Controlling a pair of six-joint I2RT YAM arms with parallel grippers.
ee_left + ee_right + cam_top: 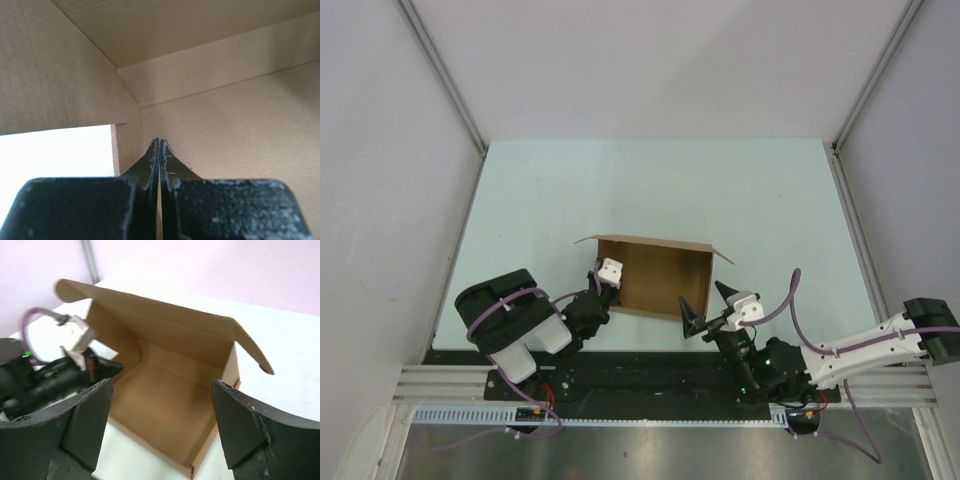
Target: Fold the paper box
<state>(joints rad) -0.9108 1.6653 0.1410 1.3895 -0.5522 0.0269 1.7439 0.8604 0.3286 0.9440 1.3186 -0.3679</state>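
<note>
Paper box (655, 278) sitting open-topped at table (740, 190) ctr-front; L gripper (159, 149), fingers pressed together, poking inside by left wall; R gripper (707, 302) hovering w/ jaws spread wide, just off near-right corner.

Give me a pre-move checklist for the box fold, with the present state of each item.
1. Left gripper shut, with its tips inside the paper box: ok.
2. Left fingertips touching the cardboard: cannot tell.
3. Right gripper open and holding nothing, at the box's near right side: ok.
4. Box walls upright: ok.
5. Far corner flaps tucked in: not ok, both splay outward.
</note>
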